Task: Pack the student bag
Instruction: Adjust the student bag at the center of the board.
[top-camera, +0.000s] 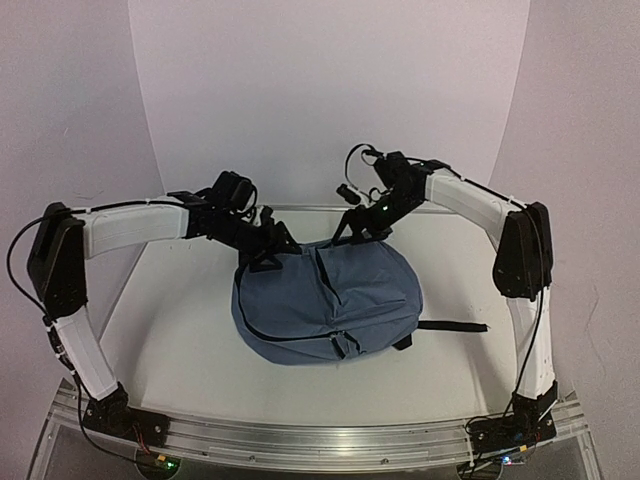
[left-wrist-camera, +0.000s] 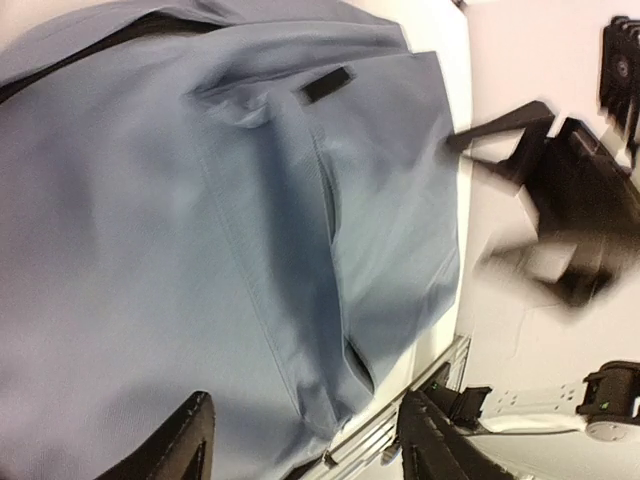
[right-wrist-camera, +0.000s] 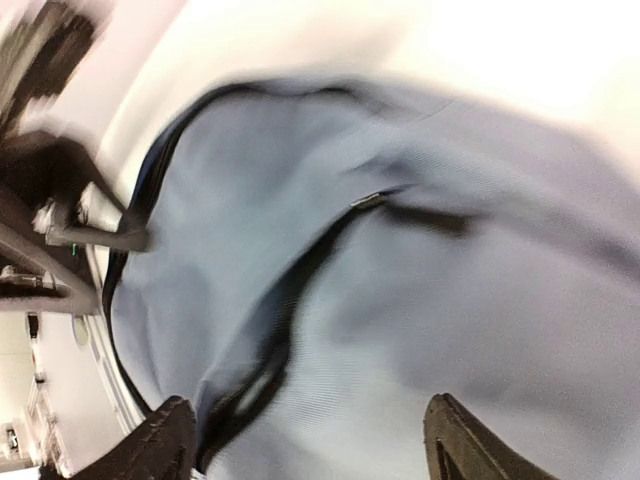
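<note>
- The two arm bases stand on a metal rail (top-camera: 330, 440) along the near edge of the white desk (top-camera: 170, 340).
- The student bag (top-camera: 325, 305) lies flat in the middle of the desk, between the arms, with its slate-blue front face up.
- A dark zipper (right-wrist-camera: 285, 320) curves across that face.
- A black strap (top-camera: 452, 326) trails out of the bag's right side and lies flat on the desk.
- The left claw (left-wrist-camera: 305, 435) hangs over the bag's far left edge, its fingers spread wide. Only bag fabric shows below the gap, and it grips nothing.
- The right claw (right-wrist-camera: 305, 440) is over the bag's far edge near its middle, also spread wide with nothing held. Its wrist view is blurred.
- I cannot tell whether any fingertip touches the fabric.
- A pale curved backdrop (top-camera: 330, 100) rises behind the desk.
</note>
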